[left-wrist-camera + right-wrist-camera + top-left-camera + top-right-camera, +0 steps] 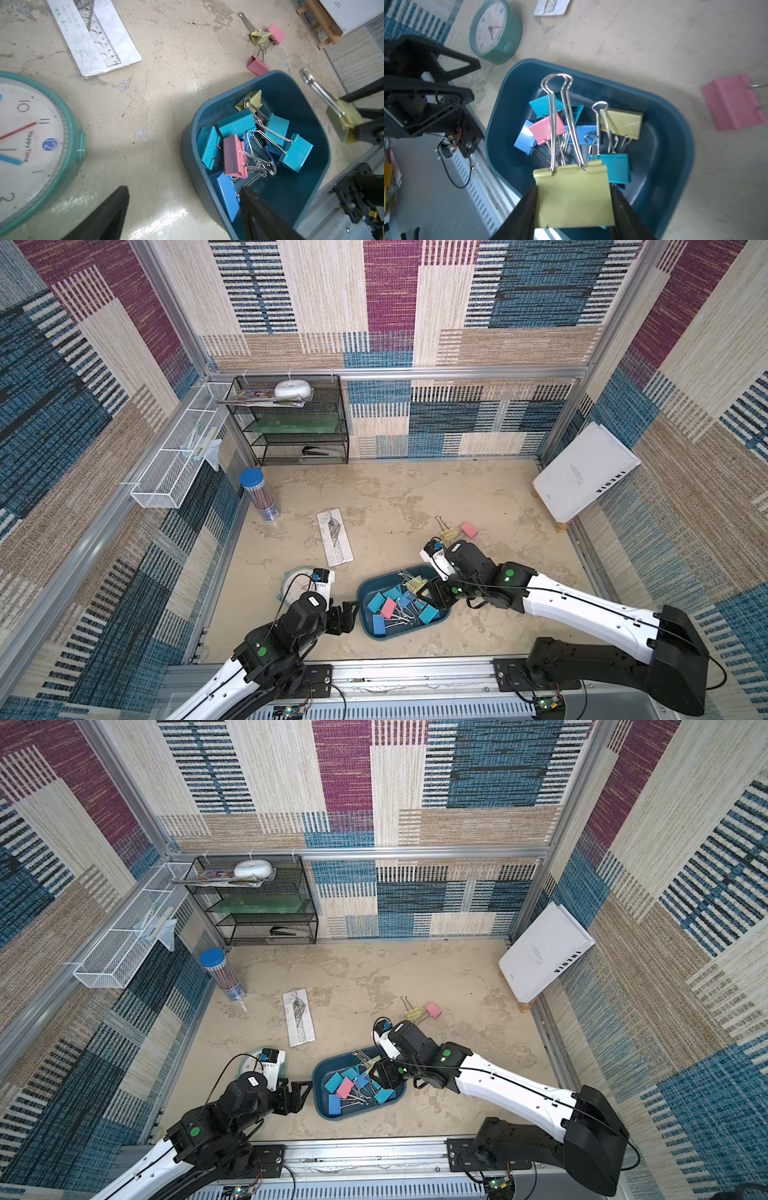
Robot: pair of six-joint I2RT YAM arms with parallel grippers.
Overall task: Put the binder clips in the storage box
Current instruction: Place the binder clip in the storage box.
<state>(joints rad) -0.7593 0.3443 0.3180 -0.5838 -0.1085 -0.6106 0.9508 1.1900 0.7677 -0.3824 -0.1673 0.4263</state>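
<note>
Right end effector (572,191) with yellow clip (575,207) over storage box (675,166); left end effector (184,191) wide.

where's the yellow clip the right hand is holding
Right wrist view: the yellow clip is pinched in the right hand, above the right side of the storage box.

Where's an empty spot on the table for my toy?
The big bare middle, between the ruler pack and the white book, back to the black rack. Crowded near the front: storage box, clock, loose binder clips.
</note>
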